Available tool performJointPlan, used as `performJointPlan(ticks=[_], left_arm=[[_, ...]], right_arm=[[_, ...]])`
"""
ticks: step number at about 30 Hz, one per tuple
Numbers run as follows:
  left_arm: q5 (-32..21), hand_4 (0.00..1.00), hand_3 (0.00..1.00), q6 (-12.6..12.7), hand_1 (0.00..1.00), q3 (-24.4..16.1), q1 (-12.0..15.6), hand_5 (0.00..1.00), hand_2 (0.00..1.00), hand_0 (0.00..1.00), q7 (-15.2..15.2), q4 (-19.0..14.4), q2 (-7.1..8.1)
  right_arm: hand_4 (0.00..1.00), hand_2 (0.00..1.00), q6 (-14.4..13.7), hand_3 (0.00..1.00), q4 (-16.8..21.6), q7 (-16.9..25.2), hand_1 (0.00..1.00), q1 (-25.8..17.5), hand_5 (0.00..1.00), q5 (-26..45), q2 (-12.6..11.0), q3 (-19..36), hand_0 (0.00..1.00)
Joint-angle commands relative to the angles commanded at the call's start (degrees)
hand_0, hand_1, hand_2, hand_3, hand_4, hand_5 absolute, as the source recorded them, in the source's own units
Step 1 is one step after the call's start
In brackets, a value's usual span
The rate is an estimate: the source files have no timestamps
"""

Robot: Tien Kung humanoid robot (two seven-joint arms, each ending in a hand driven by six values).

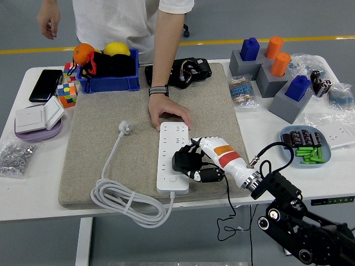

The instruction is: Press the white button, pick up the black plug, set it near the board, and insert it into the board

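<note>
my right hand (195,160) curling tight around the chunky black plug (181,159), holding it on the long white board (173,157), someone's hand (168,115) steadying its far end, blue bin (109,81) cradling fruit

Grey floor (266,19) all around, smooth and kind of matte, with a yellow line (310,39) taped or painted straight across the upper part of the frame behind the table. The white table (33,188) fills most of the middle, its near edge running along the lower part, and one white leg (84,241) shows at lower left. Lighting is even and soft, no hard shadows anywhere. No walls or windows in view from up here, just floor.
</note>
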Motion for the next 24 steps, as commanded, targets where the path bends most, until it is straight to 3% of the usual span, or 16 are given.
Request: performJointPlan(ticks=[24], left_arm=[[-0.07, 0.567, 0.579, -0.01, 0.498, 0.03, -0.02, 0.284, 0.510, 0.466, -0.03, 0.00, 0.06]], right_arm=[[0.780, 0.296, 0.23, 0.522, -2.26, -0.65, 0.287, 2.36, 0.002, -1.08, 0.72, -2.85, 0.382]])
